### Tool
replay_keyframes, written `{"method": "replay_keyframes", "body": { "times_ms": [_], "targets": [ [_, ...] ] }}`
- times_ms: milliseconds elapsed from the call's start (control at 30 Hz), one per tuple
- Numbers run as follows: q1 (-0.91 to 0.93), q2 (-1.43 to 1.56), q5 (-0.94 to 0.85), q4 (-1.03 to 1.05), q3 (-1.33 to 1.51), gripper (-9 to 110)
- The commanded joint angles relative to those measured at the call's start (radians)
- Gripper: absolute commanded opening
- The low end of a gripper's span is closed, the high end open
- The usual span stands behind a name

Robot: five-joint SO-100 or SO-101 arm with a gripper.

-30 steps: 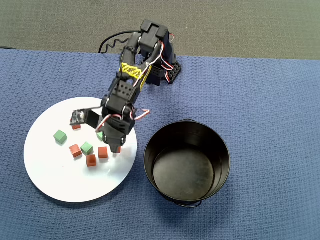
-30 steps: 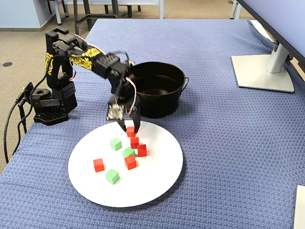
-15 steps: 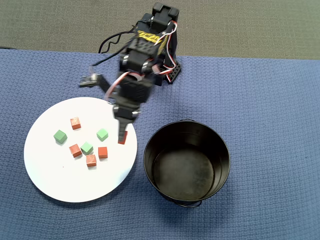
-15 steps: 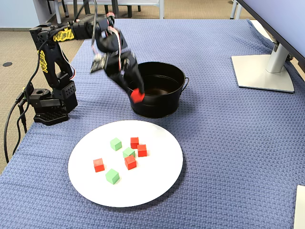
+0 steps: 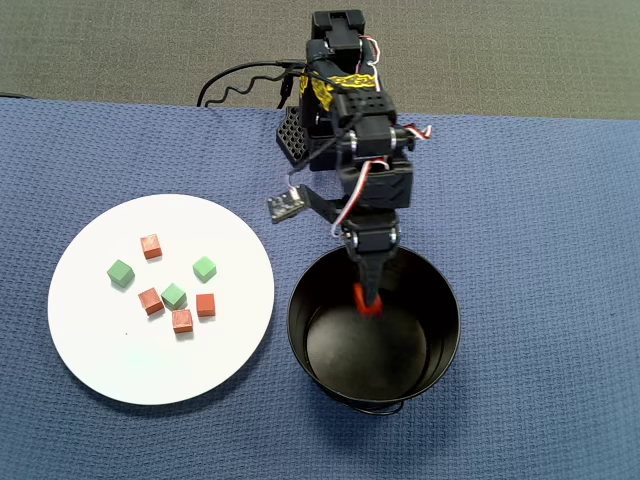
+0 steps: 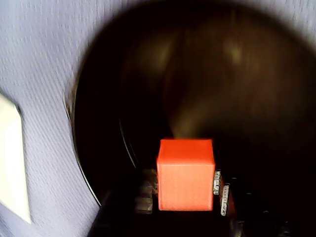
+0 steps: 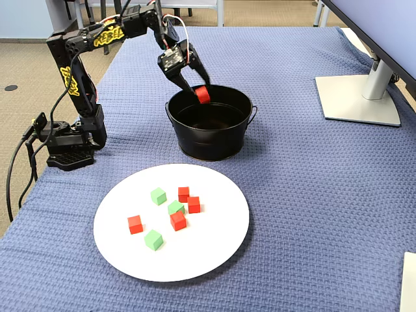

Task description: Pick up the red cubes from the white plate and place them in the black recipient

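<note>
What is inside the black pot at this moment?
Nothing lies on the black pot's visible floor. The end effector holds one red cube over its opening. The arm hides a strip of floor in the overhead view, and the near wall hides some in the fixed view.

- The gripper [image 5: 366, 300] holds one red cube [image 5: 367, 301] over the black pot [image 5: 440, 300]
- Four red cubes [image 5: 205, 305] and three green cubes [image 5: 204, 268] sit on the white plate [image 5: 100, 360]

Blue cloth [image 7: 312, 195] carries white plate [image 7: 214, 250], black recipient [image 7: 211, 140], seemingly a monitor stand [image 7: 357, 97].
</note>
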Motion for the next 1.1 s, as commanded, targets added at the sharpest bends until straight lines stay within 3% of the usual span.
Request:
{"method": "replay_keyframes", "body": {
  "times_ms": [0, 367, 600, 1067],
  "targets": [
    [0.058, 0.008, -0.014, -0.005, -0.091, 26],
    [0.387, -0.014, -0.196, 0.092, -0.158, 22],
    [0.581, -0.216, -0.327, 0.041, -0.166, 21],
    [0.695, -0.414, -0.942, 0.032, -0.189, 22]
  ]
}}
